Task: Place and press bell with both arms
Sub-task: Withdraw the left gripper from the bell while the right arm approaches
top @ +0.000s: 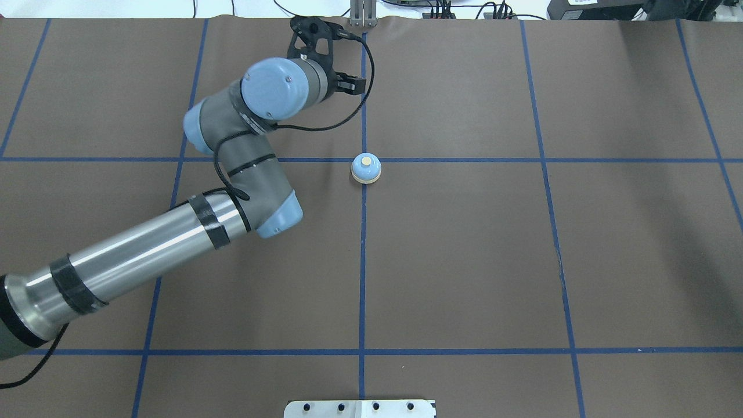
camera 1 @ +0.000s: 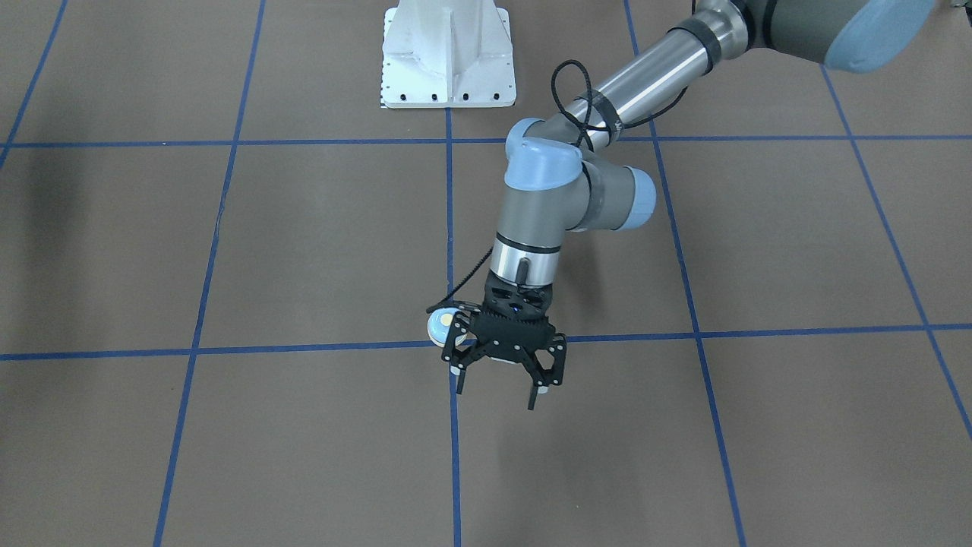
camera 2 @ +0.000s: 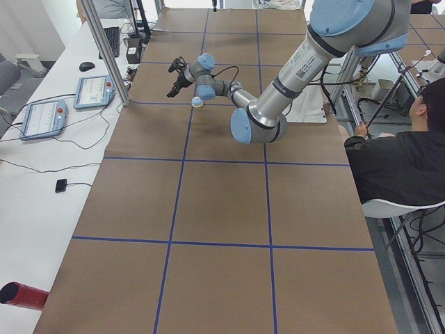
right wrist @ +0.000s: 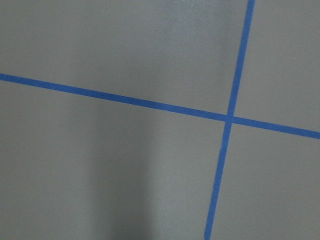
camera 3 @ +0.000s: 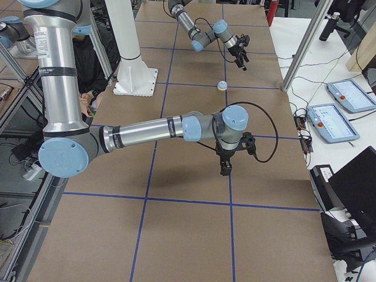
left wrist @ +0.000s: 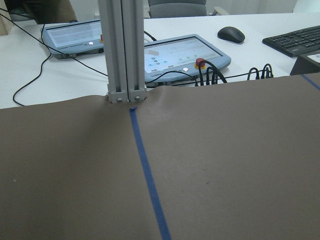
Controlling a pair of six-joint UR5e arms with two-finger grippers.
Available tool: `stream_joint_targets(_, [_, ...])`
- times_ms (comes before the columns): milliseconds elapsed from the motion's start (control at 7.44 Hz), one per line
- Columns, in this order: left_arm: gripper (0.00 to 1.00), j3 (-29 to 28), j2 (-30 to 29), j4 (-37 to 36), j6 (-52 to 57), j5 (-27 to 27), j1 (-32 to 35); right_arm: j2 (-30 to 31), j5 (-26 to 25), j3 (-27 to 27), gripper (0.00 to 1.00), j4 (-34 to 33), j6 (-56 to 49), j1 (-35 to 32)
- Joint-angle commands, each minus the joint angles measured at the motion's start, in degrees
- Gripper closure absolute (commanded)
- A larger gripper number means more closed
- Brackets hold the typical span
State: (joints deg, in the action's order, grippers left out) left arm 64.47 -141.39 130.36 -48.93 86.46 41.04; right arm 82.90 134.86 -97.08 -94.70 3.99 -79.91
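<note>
The bell (top: pixel 366 168) is set upright on the brown table (top: pixel 464 261), button up, right at a crossing of the blue tape lines (top: pixel 363 261), and is touched by nothing. L gripper (camera 1: pixel 496 391) is seen released: fingers (camera 1: pixel 541 387) spread wide, nothing btwn them. It is held beyond the bell, toward the operators' edge and clear of it. In the front view the bell is partly hidden behind the gripper's body. L wrist cam is pointed at an aluminium post (left wrist: pixel 122 50) and two pendants (left wrist: pixel 185 55) past the table edge. R gripper (camera 3: pixel 225 169) is pointed down over the table, well apart from the bell. It is released.
</note>
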Motion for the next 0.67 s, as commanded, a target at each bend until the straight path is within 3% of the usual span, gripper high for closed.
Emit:
stream_joint_targets(0, [0.0, 0.04, 4.96, -1.25, 7.51, 11.32, 7.71, -12.61, -0.29, 4.33, 0.0, 0.14, 11.43, 7.71])
stream_joint_targets(269, [0.0, 4.92, 15.21, -1.16, 15.49, 17.32, 12.64, -23.62, -1.17, 8.55, 0.0, 0.22, 26.96, 15.01])
stream_joint_targets(403, [0.0, 7.57, 20.67, -1.16, 19.1, 21.34, 15.54, -27.49, -4.05, 9.44, 0.02, 0.22, 32.43, 18.7])
stream_joint_targets(537, [0.0, 9.68, 25.42, -1.16, 22.53, 26.6, 19.22, -30.49, -6.08, 10.15, 0.22, 0.22, 38.84, 21.43])
